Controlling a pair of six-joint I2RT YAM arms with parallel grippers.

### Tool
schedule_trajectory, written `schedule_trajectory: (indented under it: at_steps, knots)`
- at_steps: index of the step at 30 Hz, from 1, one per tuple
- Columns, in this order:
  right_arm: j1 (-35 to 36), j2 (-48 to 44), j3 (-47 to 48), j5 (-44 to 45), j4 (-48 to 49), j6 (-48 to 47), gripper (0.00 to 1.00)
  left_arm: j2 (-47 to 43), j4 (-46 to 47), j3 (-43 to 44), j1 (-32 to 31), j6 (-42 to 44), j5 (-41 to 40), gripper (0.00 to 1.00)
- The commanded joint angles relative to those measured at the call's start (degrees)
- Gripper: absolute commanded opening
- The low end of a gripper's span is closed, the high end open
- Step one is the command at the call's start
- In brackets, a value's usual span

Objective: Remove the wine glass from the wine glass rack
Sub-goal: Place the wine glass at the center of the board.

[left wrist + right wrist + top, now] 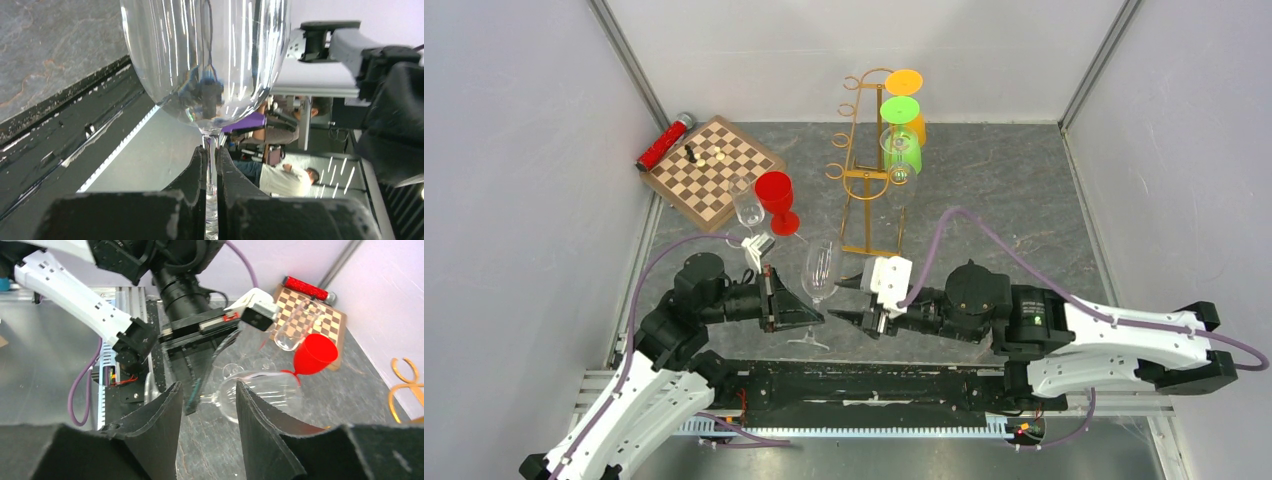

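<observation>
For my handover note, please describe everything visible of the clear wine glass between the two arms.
The clear wine glass is transparent and empty: rounded bowl, thin stem, flat foot. It is held roughly upright near the table's front, off the wine glass rack. The left end effector is shut on its stem; the right end effector is open close beside it.

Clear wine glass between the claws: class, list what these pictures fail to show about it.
Left wrist view: wine glass rim and foot, cut off by frame edges.
Right wrist view: bowl partly hidden behind the right claw.
Top view: stem too faint.
</observation>
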Motion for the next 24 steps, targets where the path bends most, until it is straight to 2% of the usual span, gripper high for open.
schedule_trajectory:
  at_steps: [1, 8, 13, 17, 24]
  knots:
    - [-0.4, 2.1, 7.5, 5.2, -9.4, 4.3, 0.46, -0.8, -5.4, 3.7, 0.0, 10.3, 7.1, 0.02]
    - [-5.2, 4.5, 11.6, -2.6, -15.5, 11.4, 0.51, -3.6, -15.2, 5.3, 0.0, 20.2, 12.4, 0.02]
    - [-5.8, 3.3, 10.4, -4.6, -14.7, 15.6, 0.63, -5.9, -21.3, 6.8, 0.0, 27.6, 16.2, 0.02]
    - [-6.5, 2.7, 9.0, -8.1, -13.7, 16.6, 0.61, -7.7, -24.6, 8.0, 0.0, 32.1, 19.1, 0.02]
    - [-11.9, 5.9, 9.5, -25.0, -13.9, 21.4, 0.60, -9.6, -28.0, 7.6, -0.6, 36.3, 21.4, 0.02]
